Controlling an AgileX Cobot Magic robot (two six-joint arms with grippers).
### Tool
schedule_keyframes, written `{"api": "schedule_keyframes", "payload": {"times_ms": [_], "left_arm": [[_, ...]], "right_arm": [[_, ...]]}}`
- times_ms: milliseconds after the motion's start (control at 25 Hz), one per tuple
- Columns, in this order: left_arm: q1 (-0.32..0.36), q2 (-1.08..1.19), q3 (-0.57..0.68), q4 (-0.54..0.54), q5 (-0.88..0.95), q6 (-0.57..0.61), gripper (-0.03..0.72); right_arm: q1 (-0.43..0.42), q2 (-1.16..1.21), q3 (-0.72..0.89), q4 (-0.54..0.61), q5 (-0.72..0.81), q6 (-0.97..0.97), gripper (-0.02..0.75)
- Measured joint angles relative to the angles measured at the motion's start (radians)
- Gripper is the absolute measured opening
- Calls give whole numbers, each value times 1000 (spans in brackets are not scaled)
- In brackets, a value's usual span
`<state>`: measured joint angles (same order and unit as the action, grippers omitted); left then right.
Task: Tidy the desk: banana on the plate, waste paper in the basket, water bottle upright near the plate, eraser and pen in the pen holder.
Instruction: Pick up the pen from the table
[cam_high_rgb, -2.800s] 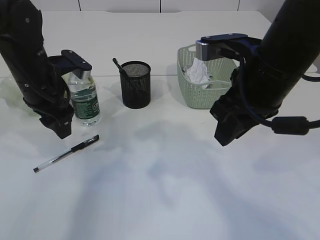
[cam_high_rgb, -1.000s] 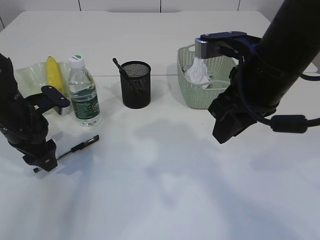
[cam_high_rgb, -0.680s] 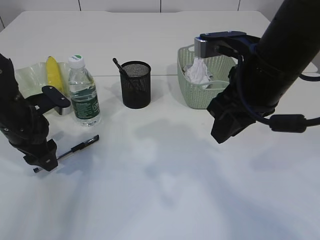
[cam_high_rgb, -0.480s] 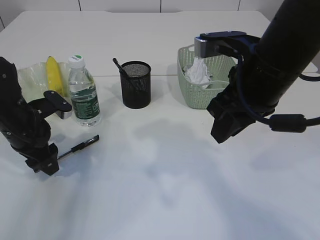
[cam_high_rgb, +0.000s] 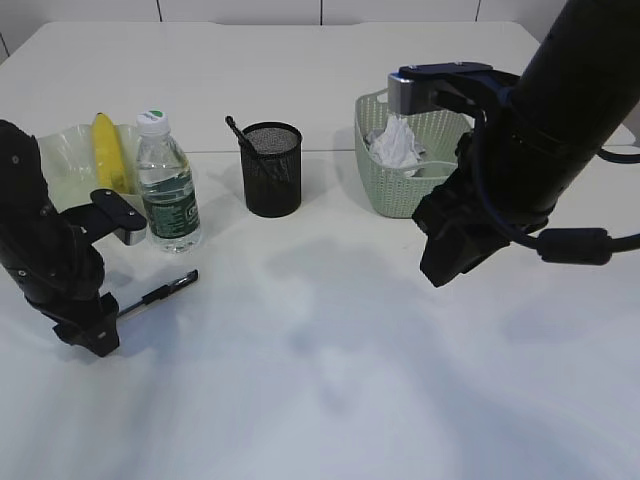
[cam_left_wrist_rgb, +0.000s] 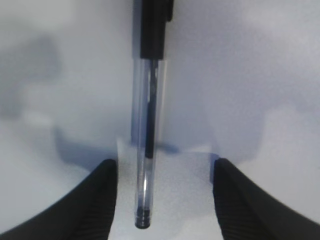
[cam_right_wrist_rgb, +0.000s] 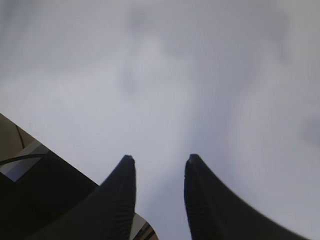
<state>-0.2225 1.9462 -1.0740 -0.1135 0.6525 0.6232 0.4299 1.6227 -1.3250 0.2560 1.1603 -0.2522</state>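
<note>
the desk (cam_high_rgb: 330, 400) is a broad white tabletop with a seam running across behind the objects. the right arm (cam_high_rgb: 540, 130) fills the right of the exterior view, bent over the desk in front of the basket (cam_high_rgb: 385, 195), a sage-green perforated tub at the back right that holds the crumpled waste paper (cam_high_rgb: 397, 145). the right gripper (cam_right_wrist_rgb: 159, 165) hangs above bare desk with its jaws a modest gap apart and nothing between them. the left arm (cam_high_rgb: 40, 250) is low at the left front, and the left gripper (cam_left_wrist_rgb: 162, 172) has its fingers spread wide to either side of the pen (cam_left_wrist_rgb: 148, 125), not pressing on it; the pen lies flat on the desk, its clear barrel end between the fingers and its black capped end pointing away. in the exterior view the pen (cam_high_rgb: 160, 293) sticks out from the gripper toward the water bottle (cam_high_rgb: 166, 190), which stands upright just beside the plate (cam_high_rgb: 60, 150). the pale green plate at the back left carries the banana (cam_high_rgb: 108, 150). the black mesh pen holder (cam_high_rgb: 271, 170) stands in the middle back with a dark stick leaning out of it.
</note>
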Motion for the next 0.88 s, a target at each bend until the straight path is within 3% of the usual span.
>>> {"api": "schedule_keyframes", "payload": {"times_ms": [600,680,880], "left_arm": [[0,22,-11,-22,-8,2,426],[0,22,-13,-22,-1,2,378],[0,22,-14,9,44,2,130]], "right_arm": [[0,0,0,10,2,0,249],[0,0,0,10,2,0,249],[0,0,0,10,2,0,249]]}}
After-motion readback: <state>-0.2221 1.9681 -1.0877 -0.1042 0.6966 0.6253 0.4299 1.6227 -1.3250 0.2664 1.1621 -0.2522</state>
